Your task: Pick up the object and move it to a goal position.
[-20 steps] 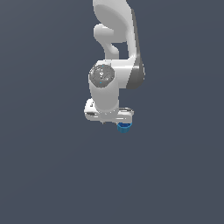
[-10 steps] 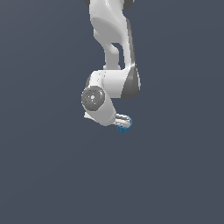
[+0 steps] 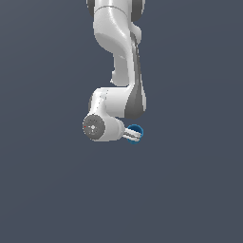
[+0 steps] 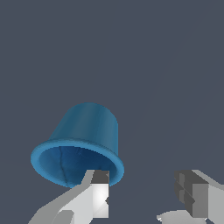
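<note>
1. Nearest in the wrist view you see the two fingers (image 4: 98,192) of the end effector (image 4: 146,192). They are blocky, matte white with dark grey inner pads, and a wide empty gap stands between them.
2. Just beyond one finger you see the object (image 4: 83,142). It is a bright blue cup with a smooth, plastic-like surface, a flared rim and a darker hollow inside. It narrows toward its closed, rounded end, and its open mouth faces the camera.
3. The tip of that finger overlaps the rim of the cup in the wrist view. You cannot tell from this view whether it really touches. The other finger is well apart from the cup, so nothing sits between the fingers and the cup is not gripped.
4. In the exterior view the end effector (image 3: 134,134) points to the exterior view's right, and the object (image 3: 136,129) appears as a small blue patch just at its tip, partly hidden behind the fingers.
5. The arm (image 3: 118,61) is glossy white with rounded segments and dark grey joint parts. It comes down from the top of the exterior view.
6. Farthest is a plain, even dark grey-blue background (image 3: 199,190) without texture.
</note>
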